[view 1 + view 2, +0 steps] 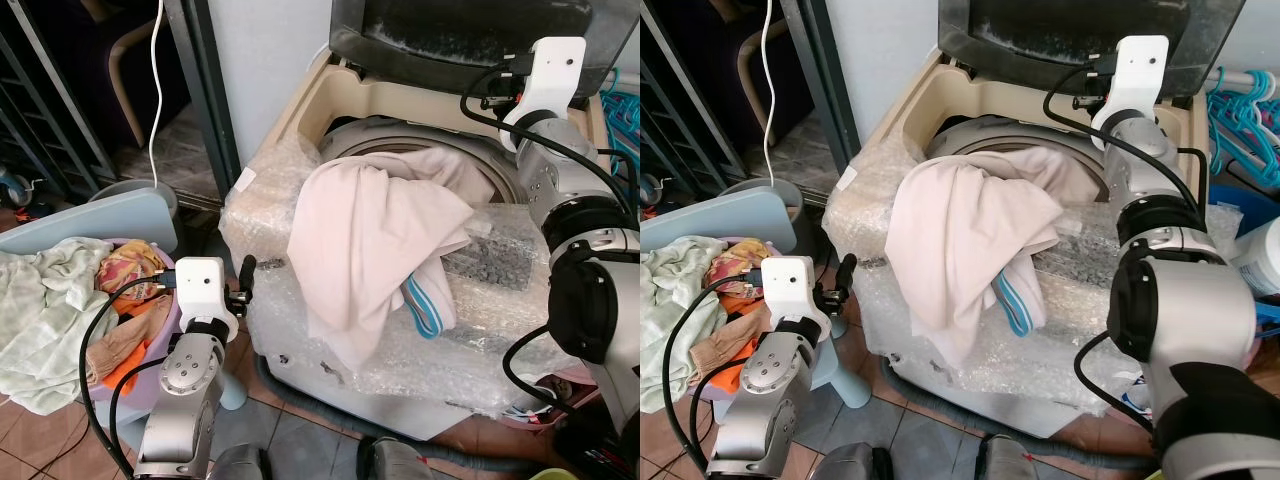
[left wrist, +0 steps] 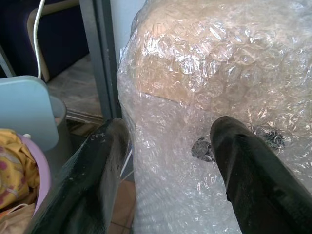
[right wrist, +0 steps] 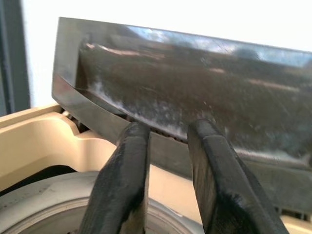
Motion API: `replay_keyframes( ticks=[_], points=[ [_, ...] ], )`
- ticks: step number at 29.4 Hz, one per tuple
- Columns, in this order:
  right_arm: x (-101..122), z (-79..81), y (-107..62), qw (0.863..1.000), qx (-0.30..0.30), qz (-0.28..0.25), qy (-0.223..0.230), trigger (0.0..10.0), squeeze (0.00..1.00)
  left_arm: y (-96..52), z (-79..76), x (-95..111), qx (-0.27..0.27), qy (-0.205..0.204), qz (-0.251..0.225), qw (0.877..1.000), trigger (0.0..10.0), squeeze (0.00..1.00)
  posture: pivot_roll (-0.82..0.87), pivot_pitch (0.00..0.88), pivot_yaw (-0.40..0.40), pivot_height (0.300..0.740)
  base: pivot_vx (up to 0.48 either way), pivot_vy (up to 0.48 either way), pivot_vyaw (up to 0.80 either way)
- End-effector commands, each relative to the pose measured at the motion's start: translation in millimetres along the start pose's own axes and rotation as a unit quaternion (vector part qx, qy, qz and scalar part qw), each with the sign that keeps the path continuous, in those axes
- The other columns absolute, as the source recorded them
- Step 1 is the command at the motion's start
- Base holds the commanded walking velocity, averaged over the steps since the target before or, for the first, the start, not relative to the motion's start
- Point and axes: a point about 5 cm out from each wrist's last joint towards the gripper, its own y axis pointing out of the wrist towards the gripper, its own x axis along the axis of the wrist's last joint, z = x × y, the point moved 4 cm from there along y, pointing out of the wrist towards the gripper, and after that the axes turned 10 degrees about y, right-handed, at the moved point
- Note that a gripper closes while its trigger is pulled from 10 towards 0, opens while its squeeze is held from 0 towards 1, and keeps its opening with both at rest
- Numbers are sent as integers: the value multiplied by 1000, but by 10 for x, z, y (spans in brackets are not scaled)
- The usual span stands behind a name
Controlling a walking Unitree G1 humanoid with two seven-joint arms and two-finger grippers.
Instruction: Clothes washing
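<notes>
The shirt hangs half out of the washer, draped over its front rim. Both hands are spread and empty: the right hand near the lid, the left hand beside the wrapped front. Unpushed, the shirt may slide to the floor.

A pale grey wall stood behind, a dark metal door frame beside it, reddish-brown floor tiles underfoot, daylight throughout.

Pale garment hides washer drum (mostly)
</notes>
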Motion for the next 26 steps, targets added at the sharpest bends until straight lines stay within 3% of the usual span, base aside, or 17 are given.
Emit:
replay_keyframes(
  ticks=[1, 3, 4, 7, 11, 13, 20, 22, 24, 26],
  points=[
    [46, 268, -61, 994, 112, -8, -15, 10000, 1000, -2, 19, -29, -1, 3, 6, 1000, 10000, 0, 4, 54, 15, 740, 0, 0, 0],
    [17, 381, -310, 977, 207, 17, 45, 10000, 1000, 10, 2, -28, -8, 3, 7, 1000, 10000, 0, -6, 52, 27, 740, 0, 0, 0],
    [10, 403, -371, 972, 226, 26, 56, 10000, 1000, 15, -4, -24, -10, 3, 6, 1000, 10000, 0, -7, 51, 29, 740, 0, 0, 0],
    [-38, 475, -620, 952, 296, 55, 65, 10000, 1000, 40, -21, 0, -13, 5, 2, 1000, 10000, 0, -14, 49, 40, 740, 0, 0, 0],
    [-244, 492, -894, 932, 344, 111, 35, 10000, 1000, 64, -29, 15, -18, 6, -1, 1000, 10000, 0, -21, 46, 45, 740, 0, 0, 0],
    [-220, 547, -1071, 912, 381, 139, 57, 10000, 1000, 84, -20, 18, -18, 8, -2, 1000, 10000, 0, -20, 45, 43, 740, 0, 0, 0],
    [-146, 609, -1128, 892, 421, 160, 39, 10000, 1000, 71, -26, 13, -17, 7, -2, 1000, 10000, 0, -16, 47, 39, 740, 0, 0, 0],
    [-313, 619, -1120, 895, 406, 186, 4, 10000, 1000, 70, -25, 13, -17, 6, -1, 1000, 10000, 0, -15, 47, 38, 740, 0, 0, 0],
    [-539, 615, -1171, 888, 402, 220, -48, 10000, 1000, 74, -19, 12, -15, 6, -1, 1000, 10000, 0, -11, 49, 39, 740, 0, 0, 0],
    [-603, 617, -1188, 885, 400, 230, -60, 10000, 1000, 76, -16, 12, -15, 7, -1, 1000, 10000, 0, -11, 50, 39, 740, 0, 0, 0]
  ],
)
